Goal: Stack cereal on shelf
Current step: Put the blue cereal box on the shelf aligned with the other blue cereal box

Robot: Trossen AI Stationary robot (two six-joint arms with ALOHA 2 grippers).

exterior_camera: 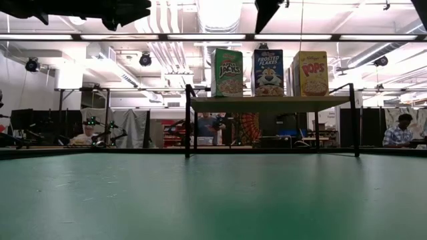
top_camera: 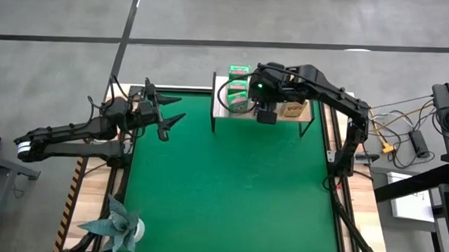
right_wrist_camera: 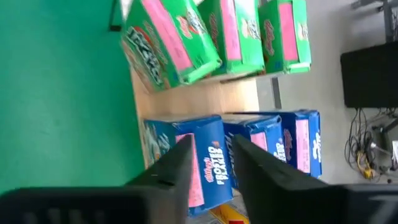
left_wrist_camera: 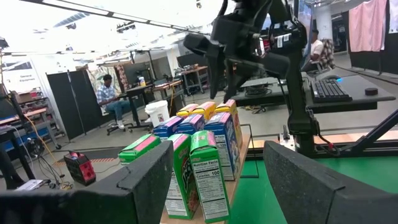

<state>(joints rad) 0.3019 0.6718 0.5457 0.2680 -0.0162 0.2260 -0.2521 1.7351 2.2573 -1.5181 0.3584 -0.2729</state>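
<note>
Spreading across the foreground, green mat (exterior_camera: 213, 200). Waiting at the table's left, left gripper (top_camera: 166, 117), fingers splayed. Standing on the shelf (exterior_camera: 270, 104), cereal (exterior_camera: 269, 73) (green, blue, yellow rows). Hovering above the blue boxes, right gripper (top_camera: 266, 115), fingers parted, holding nothing; rising straight avoids toppling.

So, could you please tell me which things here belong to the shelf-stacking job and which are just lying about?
Job:
- green cardboard cereal boxes
- blue cardboard cereal boxes
- yellow cardboard cereal boxes
- light wooden shelf on black legs
- right gripper, above the shelf

Lying about:
- folded teal paper plant
- large green mat
</note>
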